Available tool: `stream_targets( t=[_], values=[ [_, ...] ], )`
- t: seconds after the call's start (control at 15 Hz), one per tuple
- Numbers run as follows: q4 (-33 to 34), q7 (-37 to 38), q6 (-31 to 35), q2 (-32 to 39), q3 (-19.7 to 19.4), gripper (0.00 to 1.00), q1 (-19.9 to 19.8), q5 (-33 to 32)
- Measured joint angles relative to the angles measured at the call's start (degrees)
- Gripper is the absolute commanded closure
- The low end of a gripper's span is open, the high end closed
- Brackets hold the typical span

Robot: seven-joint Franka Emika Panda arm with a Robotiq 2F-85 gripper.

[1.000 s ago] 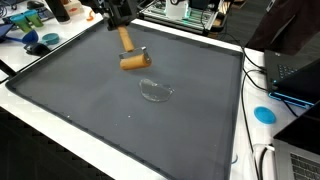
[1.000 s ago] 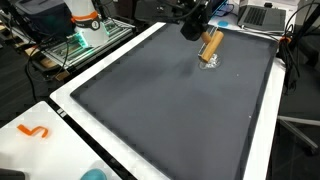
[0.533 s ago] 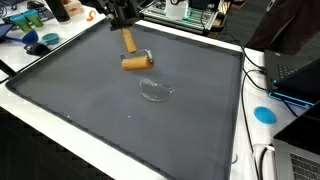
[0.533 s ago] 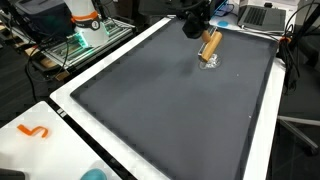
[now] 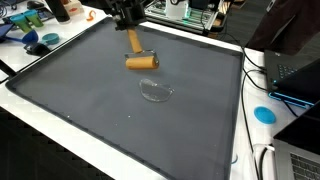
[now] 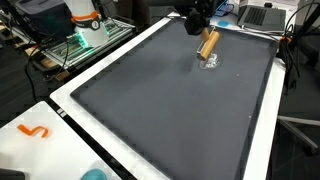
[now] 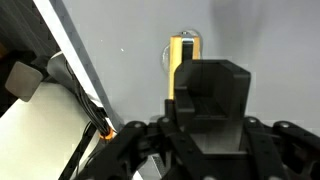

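Exterior view: gripper (image 5: 127, 25) sits over the far edge of the grey mat (image 5: 90, 100). It pinches the upper end of a wooden tool (image 5: 138, 55) by the handle. The handle slants down to a short cylindrical head, which lies crosswise near the mat. Whether the head touches the mat cannot be told. A clear round dish (image 5: 155, 91) lies flat on the mat, near the head on the camera's side and apart from it. The mat covers a white table (image 5: 40, 125). A blue disc (image 5: 264, 114) lies on the table beyond the mat's edge, and a laptop (image 5: 296, 74) sits behind the disc. Exterior view: gripper (image 6: 198, 27) is at the far end of the mat (image 6: 170, 110), with the tool (image 6: 208, 44) slanting down from it. The dish (image 6: 209, 61) shows just below the tool's head in the frame. An orange S-shape (image 6: 35, 131) lies on the table's (image 6: 60, 100) near corner. Wrist view: the gripper's black body fills the lower centre and hides the fingers. The tool (image 7: 183, 62) projects straight ahead past it. The dish (image 7: 167, 55) shows as a pale rim around the tool's far end. The table edge and dark cables (image 7: 85, 100) run along the mat (image 7: 260, 50).
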Motion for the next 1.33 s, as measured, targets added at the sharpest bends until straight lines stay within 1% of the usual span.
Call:
stream_targets(
  t=[0.87,1.13,1.33],
  values=[
    [4.1,15.0,-0.3,-0.1,2.9,0.77,2.8,-19.2],
    [6.0,18.2,-1.6,-0.1,3.7,0.77,3.6,-24.0],
    [7.7,20.7,-3.9,-0.1,4.2,0.77,4.1,-27.4]
  ],
)
